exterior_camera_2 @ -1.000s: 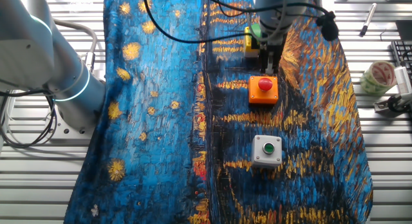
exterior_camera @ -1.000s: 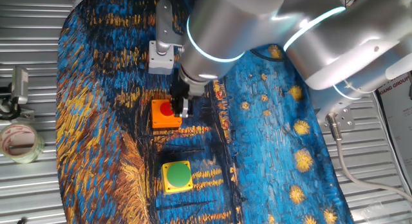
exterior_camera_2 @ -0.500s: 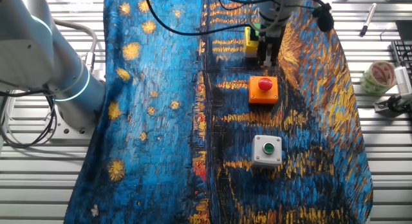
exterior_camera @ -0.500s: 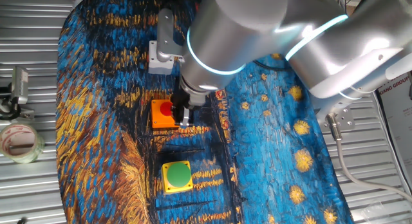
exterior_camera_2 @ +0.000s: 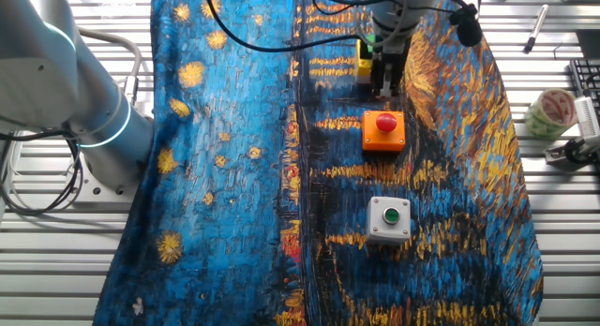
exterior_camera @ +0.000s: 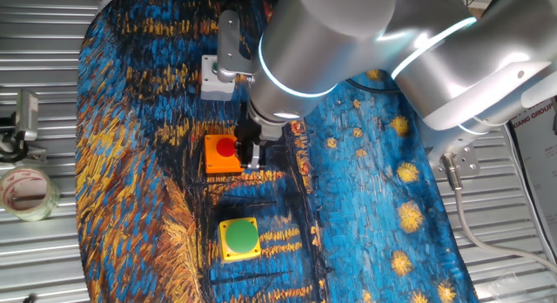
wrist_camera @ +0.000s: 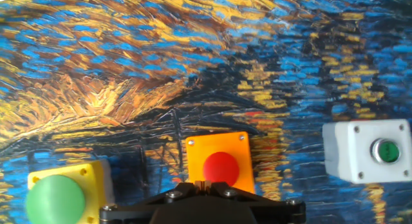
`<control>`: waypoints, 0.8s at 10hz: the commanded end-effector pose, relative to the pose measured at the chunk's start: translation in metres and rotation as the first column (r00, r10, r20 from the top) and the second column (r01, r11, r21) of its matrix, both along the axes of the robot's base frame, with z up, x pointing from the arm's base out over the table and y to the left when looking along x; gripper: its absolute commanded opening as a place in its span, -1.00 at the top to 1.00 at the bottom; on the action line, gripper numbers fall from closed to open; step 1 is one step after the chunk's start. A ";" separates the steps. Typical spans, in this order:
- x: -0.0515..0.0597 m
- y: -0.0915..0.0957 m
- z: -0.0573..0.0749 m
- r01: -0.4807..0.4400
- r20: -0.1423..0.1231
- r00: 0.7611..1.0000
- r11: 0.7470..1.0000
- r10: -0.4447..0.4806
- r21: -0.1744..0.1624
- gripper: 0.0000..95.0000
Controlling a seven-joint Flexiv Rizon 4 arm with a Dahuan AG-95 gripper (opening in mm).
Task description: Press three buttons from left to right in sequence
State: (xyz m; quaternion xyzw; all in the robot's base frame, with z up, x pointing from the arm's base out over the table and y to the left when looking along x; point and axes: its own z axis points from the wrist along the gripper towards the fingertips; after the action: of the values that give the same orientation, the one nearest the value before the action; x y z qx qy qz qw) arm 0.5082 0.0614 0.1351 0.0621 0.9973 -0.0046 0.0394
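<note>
On the painted cloth [exterior_camera: 365, 190] covering the tabletop [exterior_camera: 35, 242], three button boxes are sitting in a row, apart from one another. Seen from one fixed view, the white-grey box [exterior_camera: 216, 77] is lying farthest, the orange box [exterior_camera: 223, 154] is lying in the middle, and the yellow box [exterior_camera: 239, 239] is lying nearest. Its large green button [exterior_camera: 239, 236] is facing up. The tool [exterior_camera: 252, 155] is hanging at the right edge of the orange box, beside the red button [exterior_camera: 224, 147]; whether it is touching the box cannot be told. From the other fixed view, the tool [exterior_camera_2: 385, 78] is covering most of the yellow box [exterior_camera_2: 362, 59], while the small green button [exterior_camera_2: 390, 214] on the white-grey box [exterior_camera_2: 389, 221] is showing plainly. The tool is closed, since no gap between the tips is showing. A roll of tape [exterior_camera: 26, 191] is lying at the left, off the cloth
</note>
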 end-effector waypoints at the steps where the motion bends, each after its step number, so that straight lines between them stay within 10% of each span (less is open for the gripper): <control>1: -0.002 -0.001 0.001 0.005 -0.003 1.000 1.000 -0.005 0.000 1.00; 8: -0.005 -0.003 0.000 -0.031 0.018 0.999 0.999 0.031 0.014 1.00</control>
State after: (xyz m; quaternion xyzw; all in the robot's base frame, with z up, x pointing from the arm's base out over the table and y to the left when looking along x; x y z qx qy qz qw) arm 0.5036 0.0588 0.1340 0.0463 0.9978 0.0041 0.0471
